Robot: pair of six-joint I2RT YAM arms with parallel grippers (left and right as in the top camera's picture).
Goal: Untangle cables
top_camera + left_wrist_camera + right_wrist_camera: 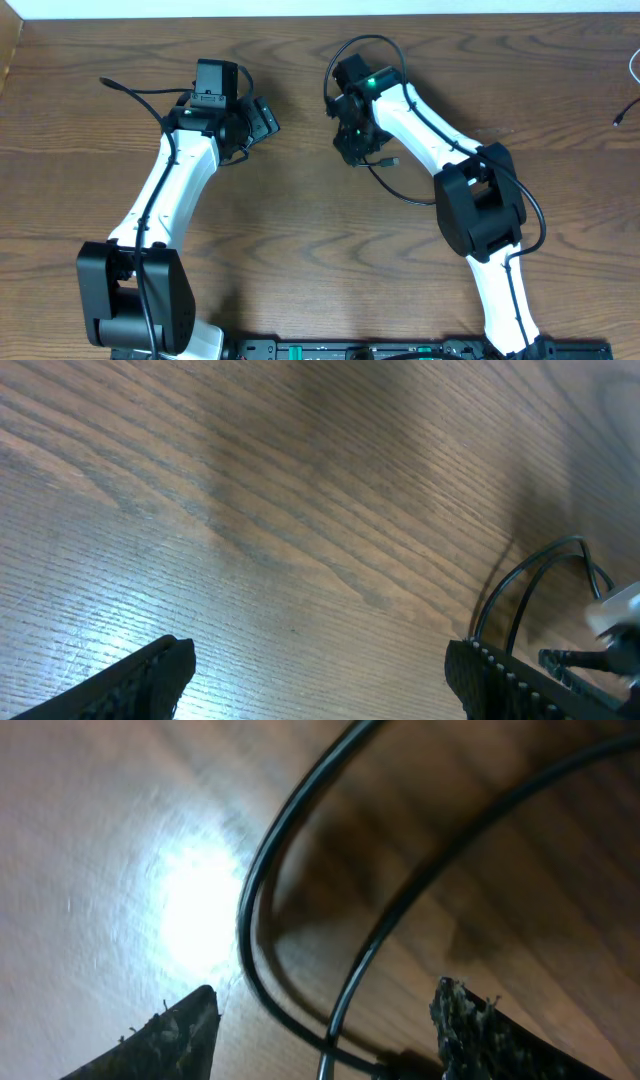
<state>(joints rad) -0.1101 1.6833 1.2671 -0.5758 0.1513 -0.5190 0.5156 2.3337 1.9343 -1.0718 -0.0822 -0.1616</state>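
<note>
A thin black cable (pixel 400 192) lies on the wooden table (pixel 300 230) under my right gripper (pixel 352 150), its small plug (pixel 392 161) just to the right of the fingers. In the right wrist view two black strands (pixel 250 900) of it curve across the wood and pass between my right gripper's (pixel 325 992) fingers, which stand apart and are open around them without pinching. My left gripper (pixel 262 118) is to the left, apart from the cable. Its fingers (pixel 150 670) are spread wide over bare wood, and the left gripper (pixel 320 660) is open with nothing in it.
Another thin dark cable end (pixel 625 110) pokes in at the table's far right edge. A black cord loop (pixel 530 580) beside the white right arm shows at the right of the left wrist view. Both arm bases stand at the front edge.
</note>
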